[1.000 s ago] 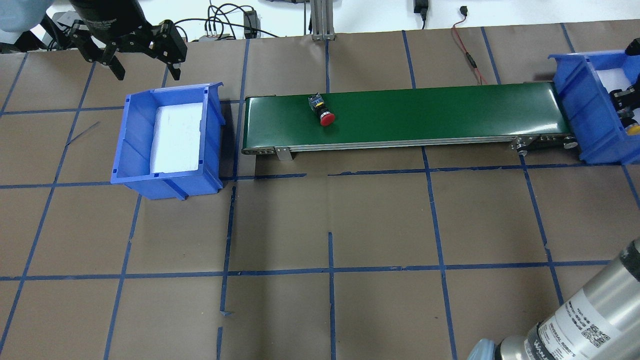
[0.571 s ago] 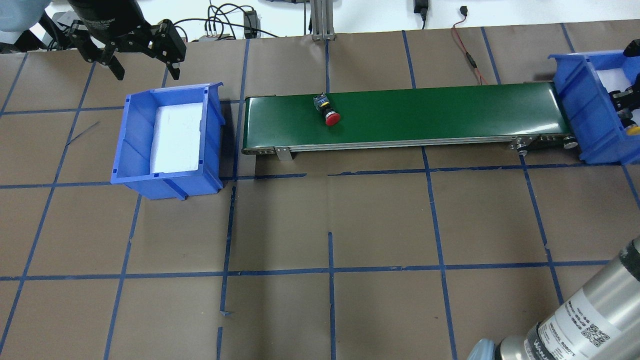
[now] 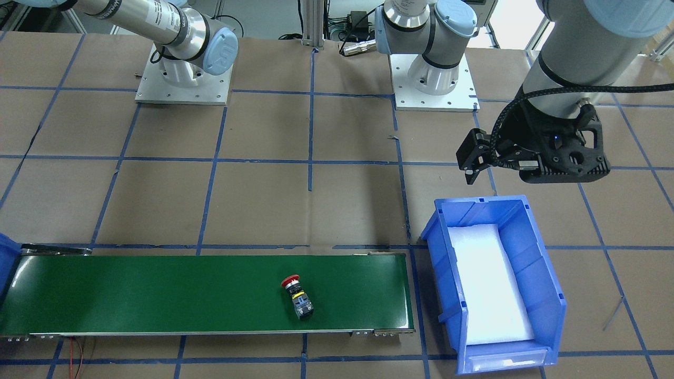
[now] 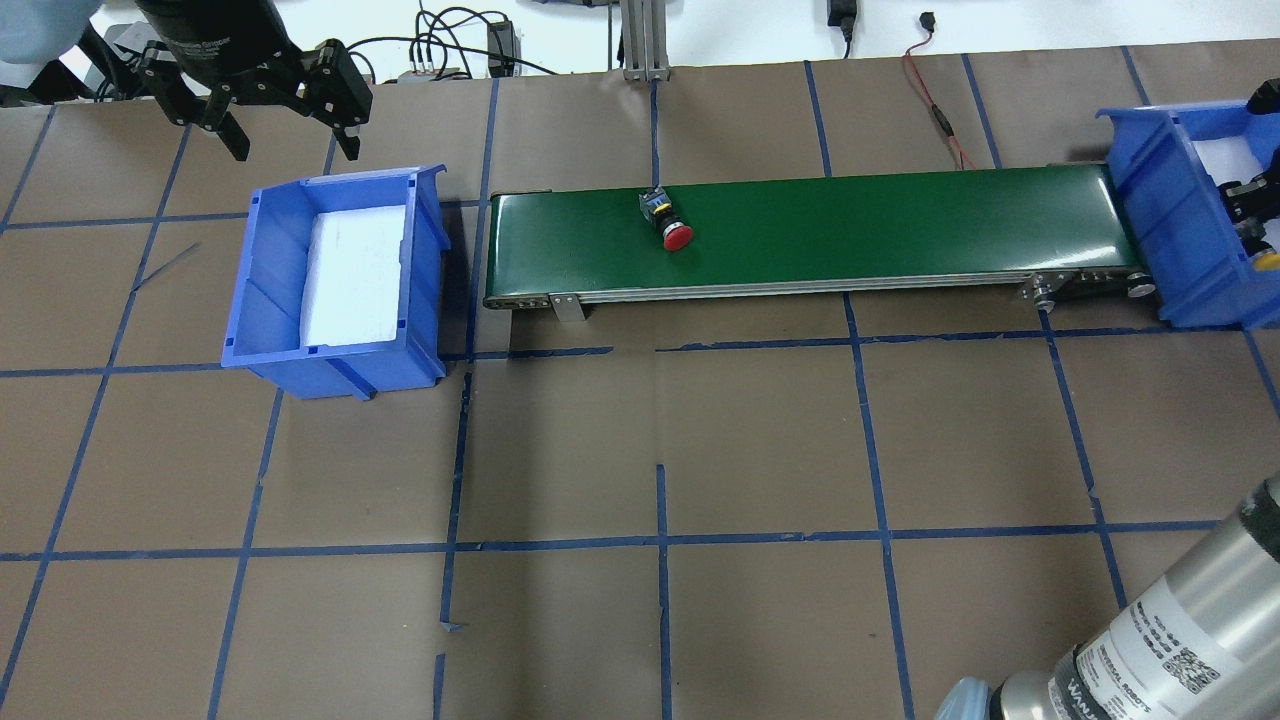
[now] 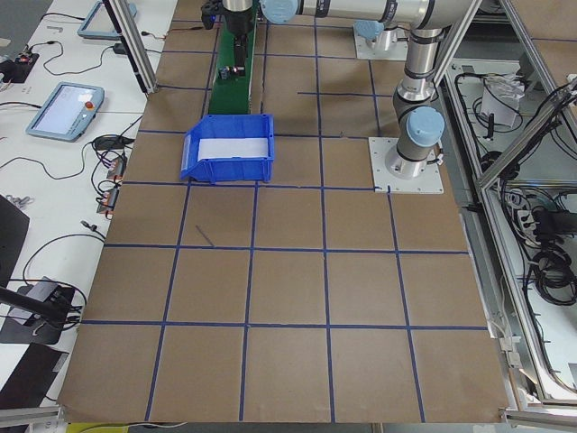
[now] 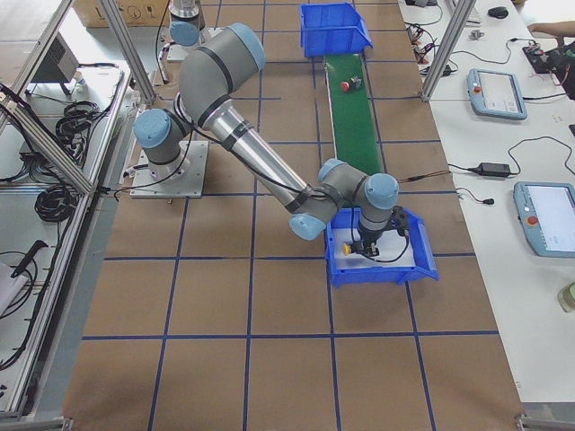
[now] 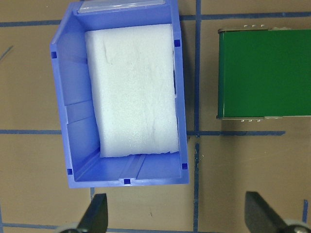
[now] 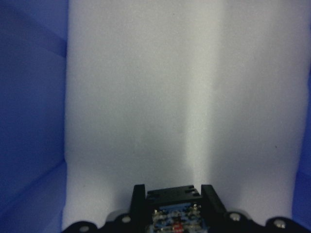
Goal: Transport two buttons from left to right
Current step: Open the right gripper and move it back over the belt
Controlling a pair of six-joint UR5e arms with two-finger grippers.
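- My right gripper [image 8: 173, 190] is down in the right bin [image 4: 1140, 235], jaws pinching the yellow button [image 4: 1262, 251] by its block body.
- The red button [image 4: 668, 222] lies on its side on the belt [image 4: 900, 215], left of the middle. I judge it light, hard and apt to roll on its round cap. I'd grip the squared body across its flat faces.
- Farthest off, my left gripper [image 4: 293, 150] hangs near the left bin [image 4: 265, 290], jaws spread wide, holding nothing.
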